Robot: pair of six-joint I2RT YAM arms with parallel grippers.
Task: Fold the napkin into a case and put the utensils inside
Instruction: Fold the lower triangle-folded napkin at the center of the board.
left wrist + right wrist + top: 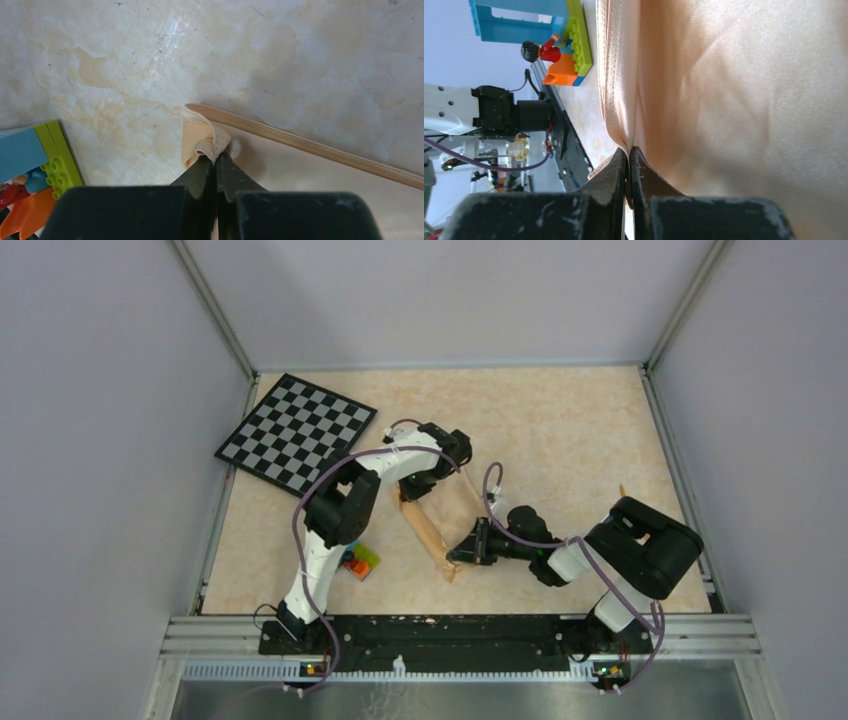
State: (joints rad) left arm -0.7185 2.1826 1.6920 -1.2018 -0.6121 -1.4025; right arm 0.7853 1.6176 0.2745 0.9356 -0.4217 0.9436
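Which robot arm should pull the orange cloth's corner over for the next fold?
Right, probably. The left gripper is shut on a bunched corner of the napkin, holding it steady. The right gripper is shut on a fold with broad cloth beside it, and is the one moving.

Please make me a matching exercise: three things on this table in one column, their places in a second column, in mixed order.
Things:
1. soft peach-orange cloth napkin
2. flat black-and-white checkered board
3. cluster of coloured plastic toy bricks

Places:
A. far left corner of the table
B. beside the left arm, near side
C. mid-table, pinched by two pairs of shut jaws

Pairs: 1-C, 2-A, 3-B.
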